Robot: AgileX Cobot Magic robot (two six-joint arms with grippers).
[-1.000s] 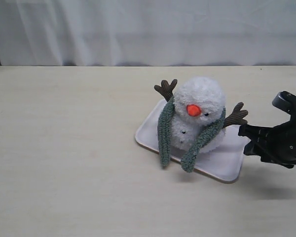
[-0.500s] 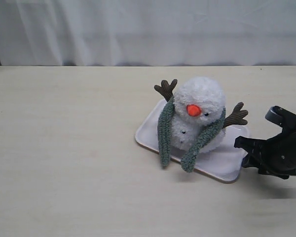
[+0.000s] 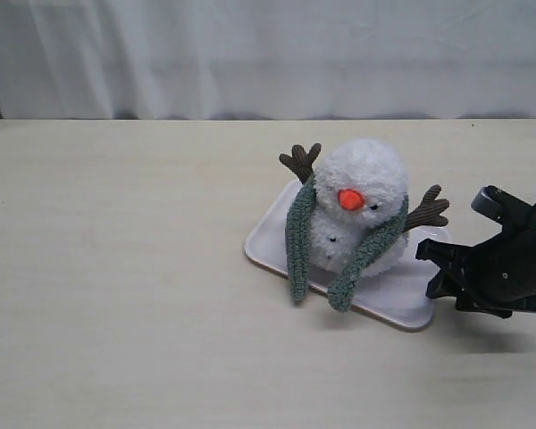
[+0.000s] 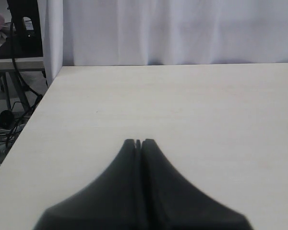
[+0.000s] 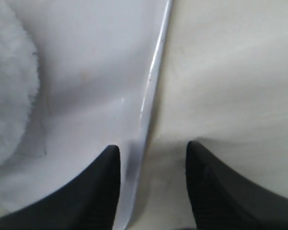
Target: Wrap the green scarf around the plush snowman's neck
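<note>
- The scarf (image 3: 297,241) is a long, thin strip of fuzzy grey-green knit with round ends. It looks very soft and light, and I think it would flop and bend any way you pull it.
- It lies over the snowman's (image 3: 362,179) shoulders and goes behind the neck (image 3: 332,220). Both ends hang down the front, one on each side. The ends are not crossed, so the wrap looks only partly done.
- A good place to grab it looks like one of the hanging ends, low down, away from the white fluff. The knit is thick and rough, so I think it would not slip out of a pinch.
- The snowman is a fluffy white toy made of two balls. It has an orange nose, tiny black eyes and brown twig arms. It looks light, so I think a hard tug on the scarf could tip it over.
- It sits on a flat white tray (image 3: 402,302) with round corners. The tray looks smooth, hard and shiny, and it lies on the pale desk (image 3: 116,268).
- The right jaws are open and hold nothing. They are low at the tray's right edge, with the rim (image 5: 151,91) running between them.
- The left jaws are closed and empty, over bare desk.
</note>
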